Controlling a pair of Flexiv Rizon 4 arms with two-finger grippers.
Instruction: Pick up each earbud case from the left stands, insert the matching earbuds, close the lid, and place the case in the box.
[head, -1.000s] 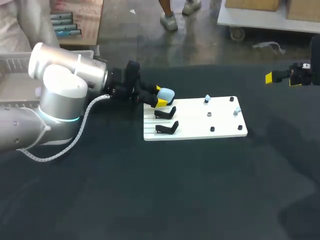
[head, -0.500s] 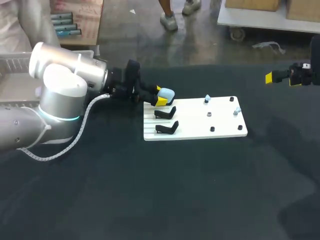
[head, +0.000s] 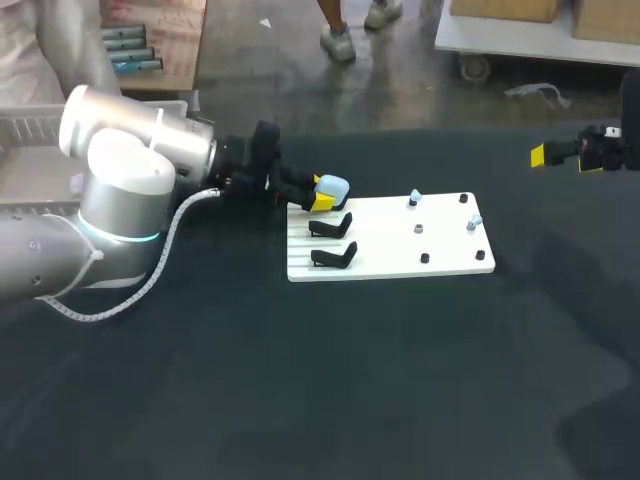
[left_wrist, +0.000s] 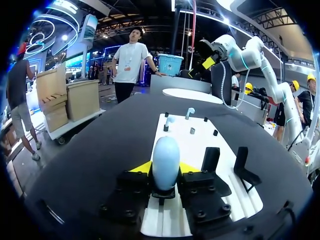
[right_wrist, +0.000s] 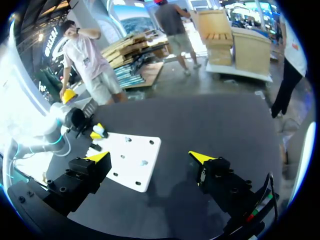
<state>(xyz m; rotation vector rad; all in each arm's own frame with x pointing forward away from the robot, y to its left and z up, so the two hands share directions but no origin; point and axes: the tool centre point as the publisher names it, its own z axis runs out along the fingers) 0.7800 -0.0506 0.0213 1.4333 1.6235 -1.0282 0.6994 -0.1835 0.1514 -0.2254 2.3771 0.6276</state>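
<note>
A light blue earbud case (head: 332, 187) stands upright on the rearmost stand at the left end of the white board (head: 400, 262). My left gripper (head: 323, 196) is shut on it, a yellow tip pressing each side. The left wrist view shows the case (left_wrist: 165, 155) upright between the left gripper (left_wrist: 165, 168) tips. Two empty black stands (head: 331, 225) (head: 336, 257) sit nearer on the board. Small pale blue earbuds (head: 414, 197) (head: 474, 221) rest on pegs toward the board's right end. My right gripper (right_wrist: 150, 157) hovers open high above the table's far right, holding nothing.
Small black pegs (head: 424, 258) dot the right half of the board. A grey tray (head: 30, 160) sits behind my left arm at the table's left edge. Dark table cloth (head: 350, 380) spreads in front of the board.
The left gripper's fingers have drawn in from both sides onto the blue case. The arms and the case have stayed in place.
</note>
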